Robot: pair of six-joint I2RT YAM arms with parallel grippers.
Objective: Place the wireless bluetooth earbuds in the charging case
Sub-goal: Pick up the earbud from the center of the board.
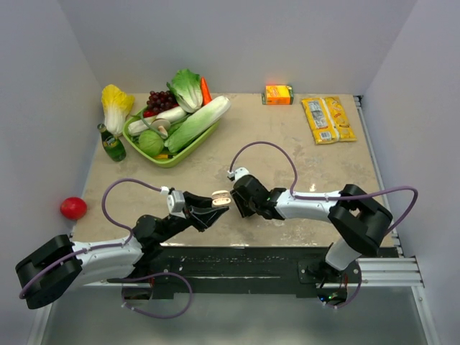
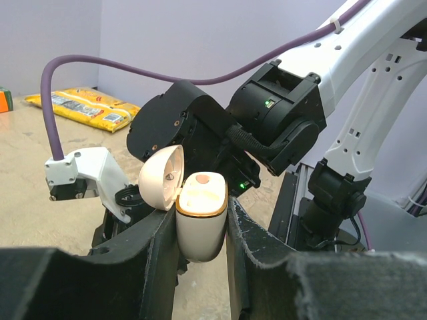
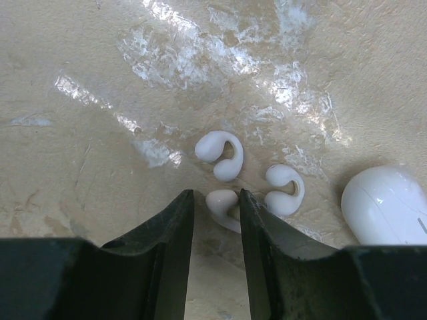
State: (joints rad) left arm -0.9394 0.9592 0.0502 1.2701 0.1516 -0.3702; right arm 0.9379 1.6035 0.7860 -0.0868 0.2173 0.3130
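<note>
- Fingers [image 2: 157,250] of my left gripper [image 2: 201,212] are clamped on the charging case [image 2: 200,233]. It is held off the tabletop [image 1: 302,158] above the middle of the near edge, with the lid [image 2: 162,177] swung back. I judge this offers the open top to the other arm.
- My right gripper [image 3: 215,198] points down at a slant, its fingers apart.
- The earbuds [image 3: 285,190] lie bunched on the tabletop beneath it, and one white piece sits in the gap, apparently not yet pinched.
- They lie so close together that closing may nudge the neighbours.
</note>
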